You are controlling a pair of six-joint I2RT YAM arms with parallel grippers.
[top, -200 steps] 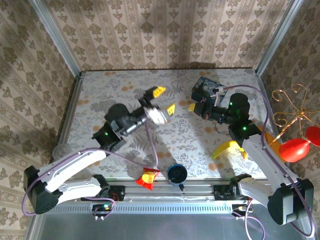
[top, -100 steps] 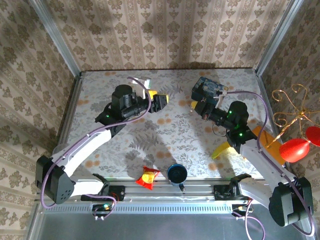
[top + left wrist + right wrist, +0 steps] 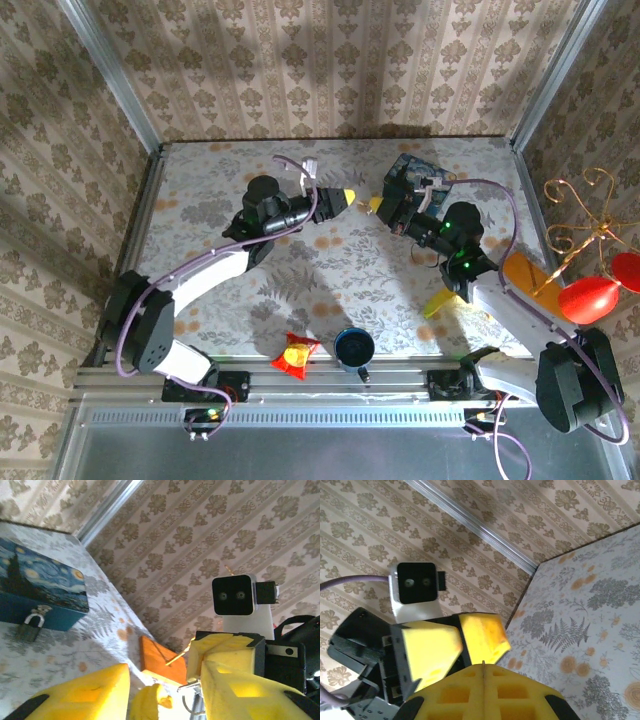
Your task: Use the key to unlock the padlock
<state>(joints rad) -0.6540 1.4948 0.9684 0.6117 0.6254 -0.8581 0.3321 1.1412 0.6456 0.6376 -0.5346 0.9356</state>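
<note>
Padlock point(image 3: 31, 625) lies well apart from parted left fingers point(image 3: 85, 692); right fingers point(image 3: 465, 680) pressed together.

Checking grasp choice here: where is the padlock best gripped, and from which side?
Probably the dark body of the padlock, approached from the open table in front of the blue tin: its shackle hooks onto the tin's front wall, leaving just the body free.

One blue tin point(image 3: 40, 592), with one padlock point(image 3: 30, 628) hanging on its front. Nearer the arms than the tin: one banana point(image 3: 448, 299), one orange block point(image 3: 528, 273), one blue cup point(image 3: 353, 347), one snack packet point(image 3: 295, 353).
</note>
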